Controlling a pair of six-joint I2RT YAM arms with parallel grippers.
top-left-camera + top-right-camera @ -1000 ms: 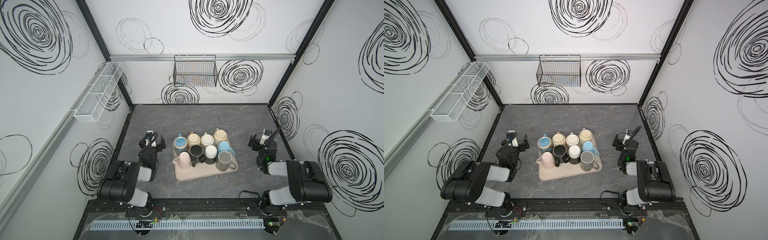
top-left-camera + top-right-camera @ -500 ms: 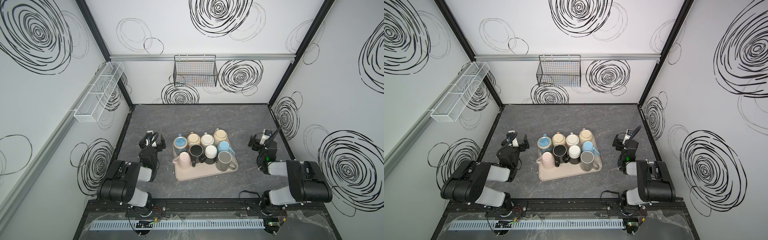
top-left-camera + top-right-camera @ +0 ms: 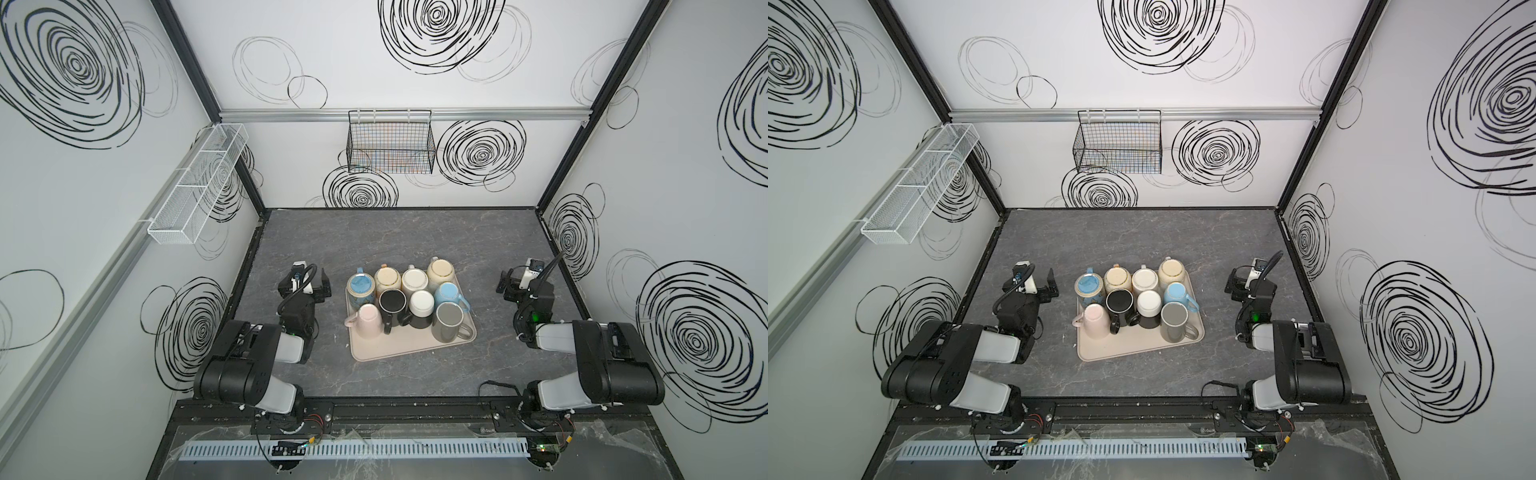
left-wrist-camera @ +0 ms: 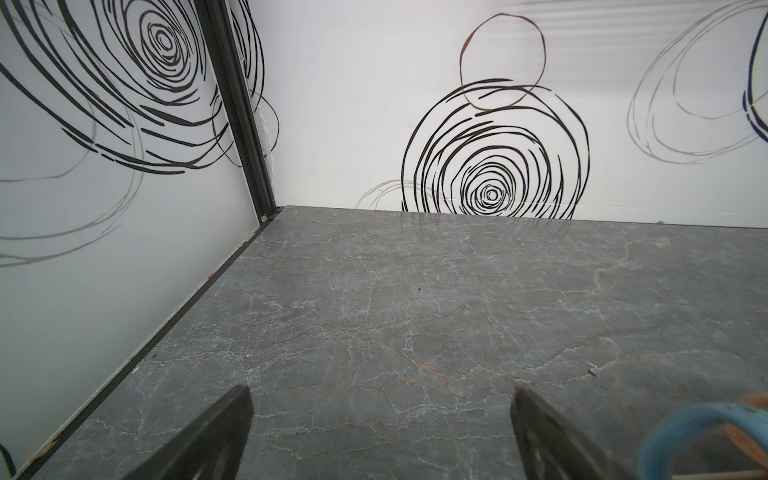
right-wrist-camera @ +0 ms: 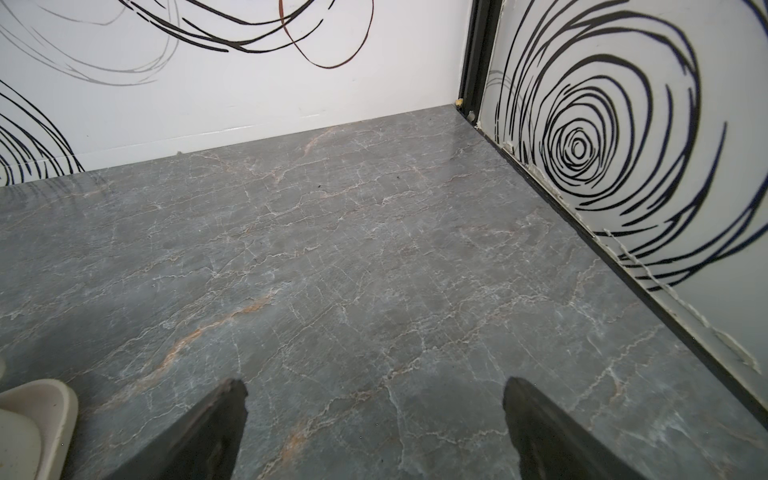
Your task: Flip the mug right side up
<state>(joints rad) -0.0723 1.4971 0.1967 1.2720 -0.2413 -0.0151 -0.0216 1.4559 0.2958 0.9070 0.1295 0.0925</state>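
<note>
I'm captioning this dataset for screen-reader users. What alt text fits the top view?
A beige tray crowded with mugs, among them a pink mug and a grey mug at the front, sits on a grey marbled tabletop. The left gripper and right gripper flank it, both open and empty, inside white walls drawn with black swirls.

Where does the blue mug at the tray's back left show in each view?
In a top view: blue mug at the tray's back-left corner.
In a top view: same corner.
Left wrist: likely its blurred blue handle, lower right edge.
Right wrist: not in it.
Shared landmark: grey marble tabletop.
</note>
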